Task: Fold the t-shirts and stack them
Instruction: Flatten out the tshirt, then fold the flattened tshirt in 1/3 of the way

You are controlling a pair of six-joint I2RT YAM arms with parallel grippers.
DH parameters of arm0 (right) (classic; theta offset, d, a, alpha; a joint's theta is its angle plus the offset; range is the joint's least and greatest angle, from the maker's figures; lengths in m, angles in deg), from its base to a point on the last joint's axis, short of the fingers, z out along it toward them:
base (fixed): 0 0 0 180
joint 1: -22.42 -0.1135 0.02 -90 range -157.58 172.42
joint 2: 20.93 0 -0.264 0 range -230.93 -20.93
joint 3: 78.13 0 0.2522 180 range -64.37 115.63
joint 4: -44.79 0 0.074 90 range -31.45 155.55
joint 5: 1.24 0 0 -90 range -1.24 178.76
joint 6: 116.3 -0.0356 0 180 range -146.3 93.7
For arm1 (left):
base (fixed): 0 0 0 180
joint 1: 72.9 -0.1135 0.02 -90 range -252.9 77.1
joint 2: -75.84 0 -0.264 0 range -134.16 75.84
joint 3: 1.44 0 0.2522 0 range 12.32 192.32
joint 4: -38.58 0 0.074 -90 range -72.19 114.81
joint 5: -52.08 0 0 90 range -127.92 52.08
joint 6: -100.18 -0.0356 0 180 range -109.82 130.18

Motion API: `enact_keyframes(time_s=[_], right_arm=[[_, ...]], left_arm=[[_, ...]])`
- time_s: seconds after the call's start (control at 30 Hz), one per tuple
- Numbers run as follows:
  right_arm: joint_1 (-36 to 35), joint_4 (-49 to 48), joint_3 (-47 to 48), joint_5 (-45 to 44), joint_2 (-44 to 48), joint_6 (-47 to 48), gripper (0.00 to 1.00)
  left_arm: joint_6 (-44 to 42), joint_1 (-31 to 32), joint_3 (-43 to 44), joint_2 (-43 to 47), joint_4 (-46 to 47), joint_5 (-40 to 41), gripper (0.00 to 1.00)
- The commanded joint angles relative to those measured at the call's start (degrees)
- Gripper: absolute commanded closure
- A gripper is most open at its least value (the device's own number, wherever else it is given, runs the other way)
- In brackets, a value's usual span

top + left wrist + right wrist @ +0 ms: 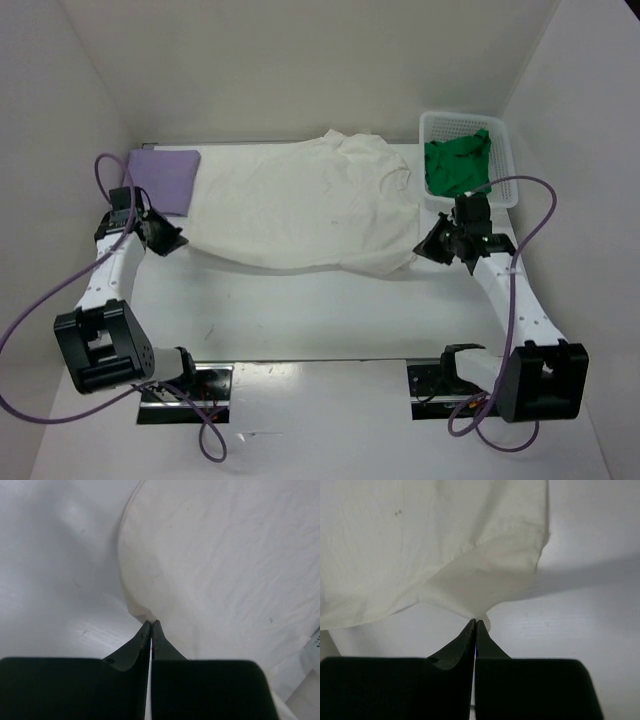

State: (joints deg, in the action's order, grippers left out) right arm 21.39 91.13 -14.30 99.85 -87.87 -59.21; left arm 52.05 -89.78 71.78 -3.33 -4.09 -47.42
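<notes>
Black and pressed tight together, the jaws of the left gripper [151, 624] pinch a corner of the off-white shirt [225, 555]; the jaws of the right gripper [475, 623] are clenched in the same way on another edge of this shirt, and there the cloth is drawn into a small peak at the tips. In the top view the 2 grippers stand at the near left and near right corners of the off-white shirt, which is spread wide across the table [300, 320]; a shadow lies under its near edge. The lavender shirt [165, 177] lies folded at the far left, just beside the off-white one; the green shirt [458, 165] lies crumpled inside the mesh basket [466, 119] at the far right.
</notes>
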Motion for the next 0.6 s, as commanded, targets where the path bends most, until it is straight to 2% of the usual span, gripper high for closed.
enact_keyframes(time_s=[0.0, 0.1, 0.23, 0.37, 0.5, 0.57], right_arm=[[-1.42, 4.14, -2.25, 4.45, 6.46, -3.55, 1.0], [-2.55, 11.59, -2.78, 5.78, 8.83, -4.1, 1.0], [-9.48, 18.3, -2.18, 5.53, 14.79, -8.83, 1.0], [-10.12, 26.03, 1.26, 2.63, 18.77, -9.46, 1.0], [-10.12, 22.2, 3.19, 0.42, 15.71, -9.46, 1.0], [-10.12, 14.03, 5.21, -1.76, 10.09, -9.46, 1.0]], left_arm=[[-3.02, -1.31, -5.66, 6.3, -0.53, 1.67, 1.0], [-4.16, -2.97, -10.15, 9.82, -3.78, 0.54, 1.0], [-3.63, -3.5, -8.84, 12.99, -8.26, -2.01, 1.0], [-4.86, -4.21, -8.84, 15.02, -10.56, -3.51, 1.0], [-4.17, -4.21, -9.36, 11.78, -6.79, -4.82, 1.0], [-3.02, -4.21, -6.82, 7.57, -3.29, -6.15, 1.0]])
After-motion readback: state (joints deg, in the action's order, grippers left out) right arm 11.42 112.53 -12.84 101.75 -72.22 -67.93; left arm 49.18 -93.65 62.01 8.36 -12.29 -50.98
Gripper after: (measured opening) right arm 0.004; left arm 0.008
